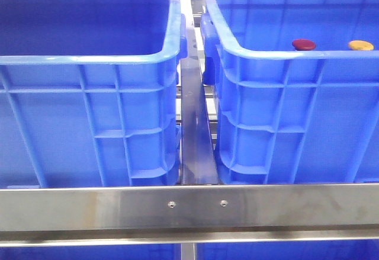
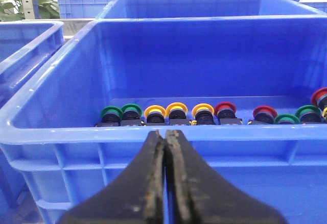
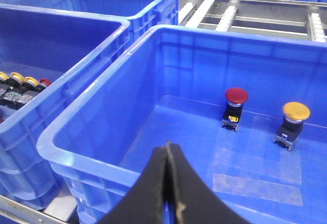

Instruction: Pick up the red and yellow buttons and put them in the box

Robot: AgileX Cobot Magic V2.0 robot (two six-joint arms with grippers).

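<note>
You see the red button (image 3: pixel 236 96) and yellow button (image 3: pixel 296 112), domed caps on dark bases, in the box (image 3: pixel 97 123) beyond the right gripper (image 3: pixel 167 183); both the right and left gripper (image 2: pixel 164 178) are pressed together, empty.

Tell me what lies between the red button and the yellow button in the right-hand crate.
Nothing. In the right wrist view the red button and yellow button stand apart on the crate floor, with only bare blue plastic between them.

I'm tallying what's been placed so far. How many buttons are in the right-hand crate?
2: a red button and a yellow button stand side by side, apart, on the crate floor near its far wall; nothing hidden.
</note>
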